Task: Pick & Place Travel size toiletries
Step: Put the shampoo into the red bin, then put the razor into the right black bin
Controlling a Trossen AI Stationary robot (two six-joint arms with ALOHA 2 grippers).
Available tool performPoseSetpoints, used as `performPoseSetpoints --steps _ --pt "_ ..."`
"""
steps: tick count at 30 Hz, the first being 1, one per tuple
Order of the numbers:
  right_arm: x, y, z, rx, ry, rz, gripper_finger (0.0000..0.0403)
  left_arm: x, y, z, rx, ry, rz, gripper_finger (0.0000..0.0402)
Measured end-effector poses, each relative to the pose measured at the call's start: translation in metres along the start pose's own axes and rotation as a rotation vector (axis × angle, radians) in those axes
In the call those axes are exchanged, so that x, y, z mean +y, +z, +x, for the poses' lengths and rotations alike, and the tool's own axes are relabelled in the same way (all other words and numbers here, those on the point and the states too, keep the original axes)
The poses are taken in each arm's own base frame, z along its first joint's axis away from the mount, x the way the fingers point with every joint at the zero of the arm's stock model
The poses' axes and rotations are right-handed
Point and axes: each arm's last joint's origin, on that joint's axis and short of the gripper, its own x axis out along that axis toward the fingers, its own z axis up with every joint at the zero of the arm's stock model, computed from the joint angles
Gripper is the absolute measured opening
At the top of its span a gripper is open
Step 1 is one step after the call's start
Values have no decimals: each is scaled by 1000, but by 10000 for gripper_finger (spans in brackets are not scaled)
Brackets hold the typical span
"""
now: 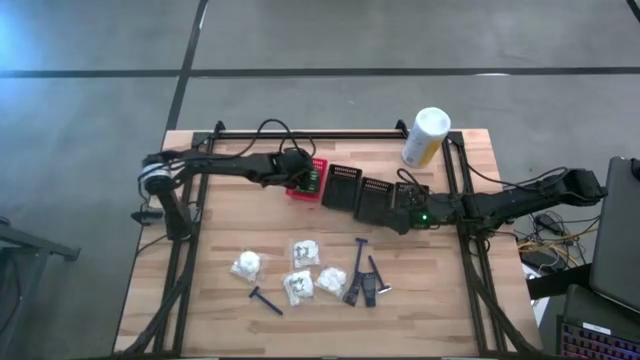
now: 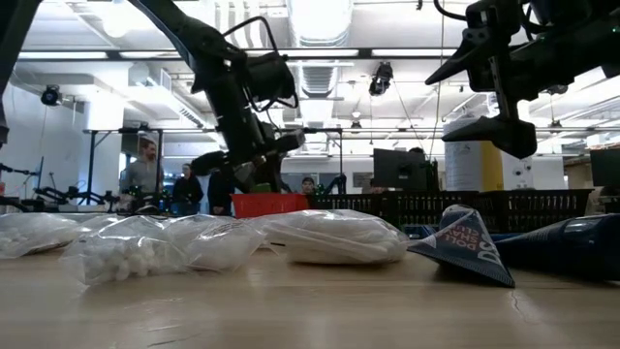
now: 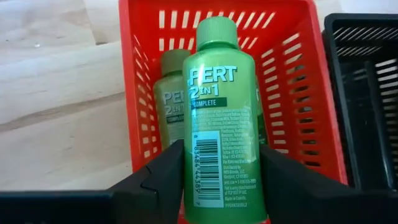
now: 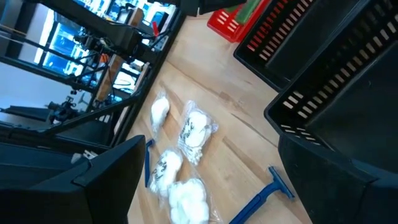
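Note:
My left gripper [image 1: 303, 180] hovers over the red slotted basket [image 3: 140, 74] at the table's far middle, opening around a green "PERT 2 in 1" bottle [image 3: 219, 106]. A second green bottle [image 3: 169, 106] lies in that basket. My right gripper [image 4: 208, 146] is open above the black baskets [image 1: 362, 192], touching nothing. White crinkly pouches [image 1: 300, 268] lie flat on the near part of the table, with a slim razor [image 1: 265, 300] to their left, two more razors to their right, and dark flat tubes [image 1: 365, 290] beside them. My left gripper has the green bottle between its two fingers [image 3: 163, 177] at the bottle's lower body [image 3: 208, 168], beside the barcode. The bottle lies along the fingers, cap pointing away from the wrist. It hangs over the red basket's opening, above the other bottle.
A tall white-and-yellow canister [image 1: 425, 137] stands at the far right corner. Three black slotted baskets sit to the right of the red one. Cables run along the far edge [image 1: 270, 130]. Bare wood [image 1: 230, 215] lies between the baskets and the pouches. People stand in the room behind [image 2: 145, 174].

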Motion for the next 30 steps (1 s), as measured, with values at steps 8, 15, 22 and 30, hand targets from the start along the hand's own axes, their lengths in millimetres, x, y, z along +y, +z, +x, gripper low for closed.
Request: performPoseSetpoints --steps 8,15,22,30 --pt "-1 -1 0 15 -8 4 363 -5 2 -19 -18 -64 -31 247" --pt "-1 -2 0 54 2 1 364 -22 -6 -51 -43 -167 19 257" --pt "-1 -4 0 99 21 -31 364 -49 -36 -86 -21 -303 135 255" --pt "-2 -6 -1 163 28 -39 364 -69 -91 -119 53 -426 283 255"
